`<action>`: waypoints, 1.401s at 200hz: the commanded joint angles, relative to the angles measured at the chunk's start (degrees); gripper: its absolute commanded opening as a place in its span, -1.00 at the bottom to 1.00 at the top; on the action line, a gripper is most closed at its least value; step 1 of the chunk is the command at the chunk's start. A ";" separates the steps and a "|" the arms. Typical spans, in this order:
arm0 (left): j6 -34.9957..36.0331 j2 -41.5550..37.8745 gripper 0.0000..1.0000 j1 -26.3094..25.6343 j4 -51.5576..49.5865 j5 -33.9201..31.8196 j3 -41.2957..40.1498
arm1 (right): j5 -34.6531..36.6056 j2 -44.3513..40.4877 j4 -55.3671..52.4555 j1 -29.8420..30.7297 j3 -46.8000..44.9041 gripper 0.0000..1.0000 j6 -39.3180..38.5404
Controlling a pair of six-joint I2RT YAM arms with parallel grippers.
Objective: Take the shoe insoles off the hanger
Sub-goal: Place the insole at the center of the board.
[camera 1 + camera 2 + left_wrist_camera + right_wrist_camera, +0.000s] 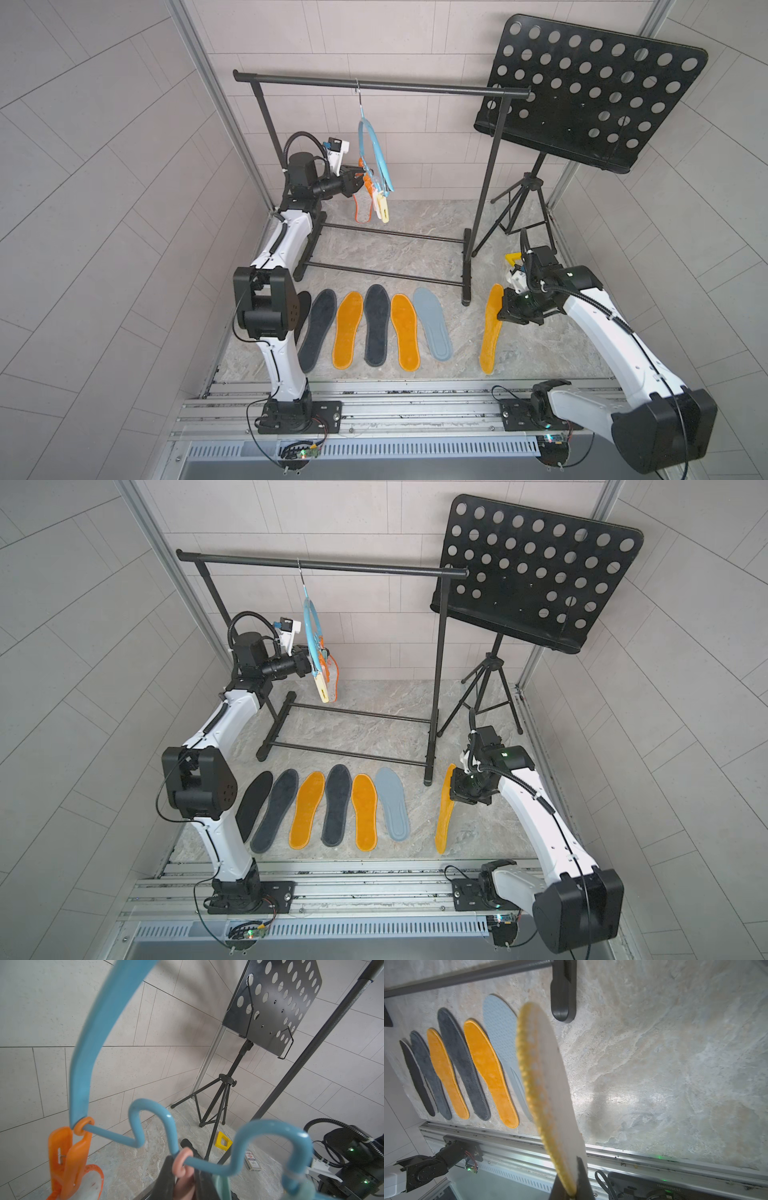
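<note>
The light-blue hanger [376, 145] hangs by its hook from the black rack, turned edge-on in both top views. My left gripper [185, 1169] is shut on a pink clip [182, 1161] on the hanger's wavy bar. A white insole with an orange rim still hangs from an orange clip [66, 1153] beside it. My right gripper [572, 1188] is shut on the heel end of an orange-yellow insole [548, 1084], held on edge above the floor, right of the row. Several insoles [376, 324] lie side by side near the front rail: black, dark grey, orange, light grey-blue.
The black garment rack [374, 85] stands across the back, one foot [563, 1001] close to the held insole. A perforated music stand [590, 91] on a tripod fills the back right. A yellow block [223, 1140] and a small card box [252, 1160] lie near it.
</note>
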 commanded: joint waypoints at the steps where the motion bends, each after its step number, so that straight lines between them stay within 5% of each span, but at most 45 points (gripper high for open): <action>1: 0.67 0.47 -1.00 0.33 -5.05 -0.28 -0.75 | -0.62 6.17 3.99 -0.51 0.75 -1.00 1.78; 47: 1.45 0.63 -1.00 0.51 -5.73 -0.39 -1.32 | -5.76 21.83 5.38 -2.48 7.35 -1.00 0.20; 87: 1.14 1.43 -1.00 0.85 -5.52 -0.30 -0.39 | -7.37 24.90 6.52 -5.06 5.98 -1.00 -1.67; 112: 0.70 1.94 -1.00 0.86 -4.97 -0.19 -0.14 | -6.93 26.59 6.17 -5.26 7.12 -0.60 -3.32; 129: 0.73 2.13 -1.00 0.85 -4.93 -0.20 -0.14 | -5.10 27.65 5.22 -5.26 8.74 -0.09 -3.65; 142: 0.72 2.22 -1.00 0.89 -5.01 -0.22 -0.23 | -2.21 27.71 3.54 -5.27 10.63 0.06 -3.97; 164: 0.72 2.39 -1.00 0.95 -5.01 -0.22 -0.22 | 5.13 25.15 1.54 -5.26 14.51 0.10 -5.44; 229: 1.05 2.23 -1.00 1.03 -5.17 -2.47 -0.67 | 7.86 14.91 8.58 -3.29 15.33 -0.09 -10.61; 280: -0.28 2.14 -1.00 1.39 -4.24 -3.38 -1.64 | 9.21 -3.18 31.79 -2.64 -1.48 -0.09 -13.89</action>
